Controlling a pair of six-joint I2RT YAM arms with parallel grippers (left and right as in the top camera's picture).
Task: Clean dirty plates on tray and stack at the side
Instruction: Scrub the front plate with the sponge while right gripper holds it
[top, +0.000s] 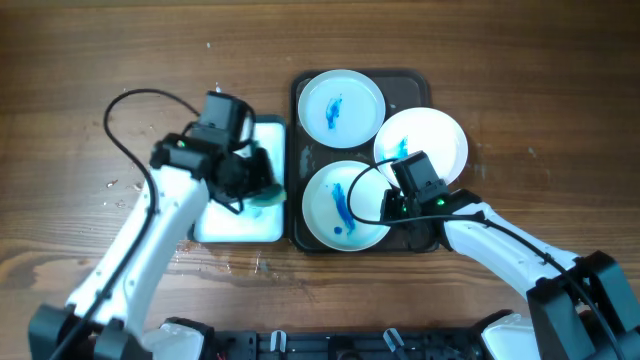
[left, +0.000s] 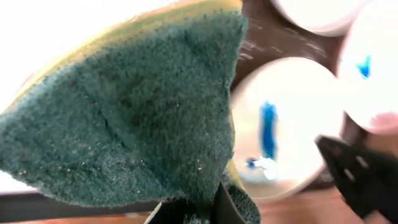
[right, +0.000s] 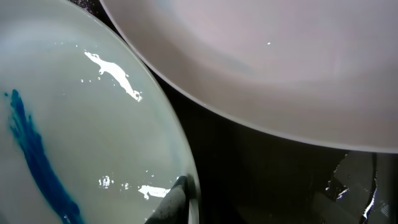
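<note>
Three white plates lie on the dark brown tray (top: 415, 78): a back plate (top: 341, 107) and a front plate (top: 343, 203), both with blue smears, and a right plate (top: 421, 145) with a blue smear too. My right gripper (top: 392, 205) is at the front plate's right rim. In the right wrist view one finger (right: 186, 202) presses on the rim of that plate (right: 81, 124), next to the right plate (right: 280, 68). My left gripper (top: 262, 185) is shut on a green sponge (top: 268, 195), just left of the tray. The sponge (left: 137, 106) fills the left wrist view, with the front plate (left: 292, 124) behind it.
A smaller dark-rimmed tray with a white inside (top: 235, 225) sits left of the brown tray, under the left gripper. Water drops speckle the wooden table (top: 120, 190) at the left. The right arm's black cable loops over the front plate.
</note>
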